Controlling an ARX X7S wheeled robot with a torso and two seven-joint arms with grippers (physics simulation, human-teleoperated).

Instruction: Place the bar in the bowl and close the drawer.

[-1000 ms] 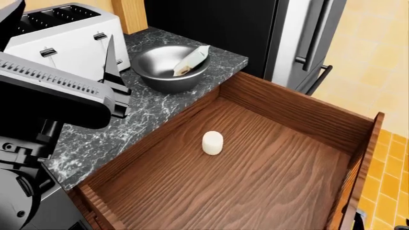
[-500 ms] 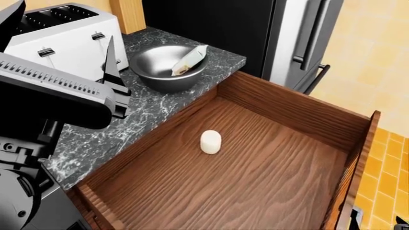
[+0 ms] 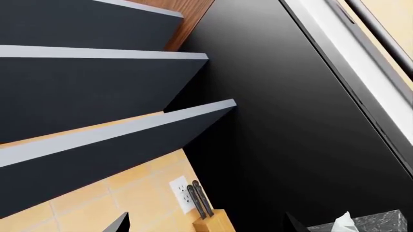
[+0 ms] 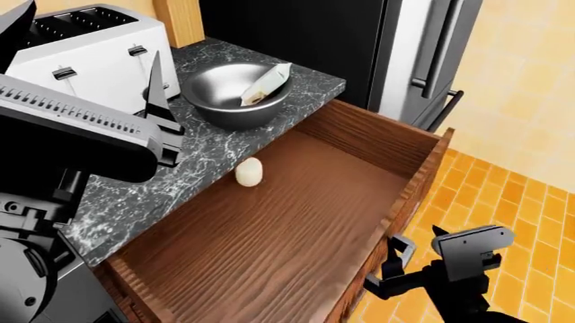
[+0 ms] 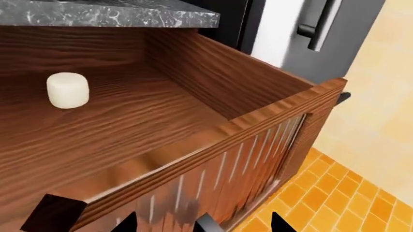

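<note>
Bowl [image 4: 237, 95]: round, shiny steel, standing on the dark marbled worktop [image 4: 193, 168] near its far corner, just beside the toaster.

Bar [image 4: 266, 85]: pale cream wrapper with a tan-brown patch at its lower end; lies tilted inside the bowl, lower end down in the hollow, pointed end leaning on the rim on the fridge side.

Drawer [image 4: 297, 222]: reddish-brown wood grain, deep, partly pulled out from under the worktop, its bottom open to view. In the right wrist view the front panel [image 5: 213, 169] fills the near field and looks streaked and blurred; the handle cannot be made out clearly.

Cylinder [image 4: 249, 171]: short, white, rounded, lying on the drawer bottom at the worktop's edge; seen also in the right wrist view [image 5: 67, 90].

Right gripper [image 4: 402, 266]: low at the outer side of the drawer front, near its top edge. Jaws look spread with nothing between them; whether they touch the panel cannot be told.

Left gripper [image 4: 160, 111]: raised above the worktop in front of the toaster, dark pointed jaws turned upward. How far apart they stand cannot be told; the left wrist view shows only dark tips at its border.

Toaster [image 4: 85, 47]: white, slotted, at the back of the worktop.

Fridge [image 4: 422, 47]: dark with a grey door and long handle, beyond the worktop.

Knife block [image 3: 213, 221]: pale wood, two dark handles, below a wall socket [image 3: 182, 193], left wrist view; its wood shows in the head view too.

Floor [image 4: 530, 222]: orange-yellow tiles.
</note>
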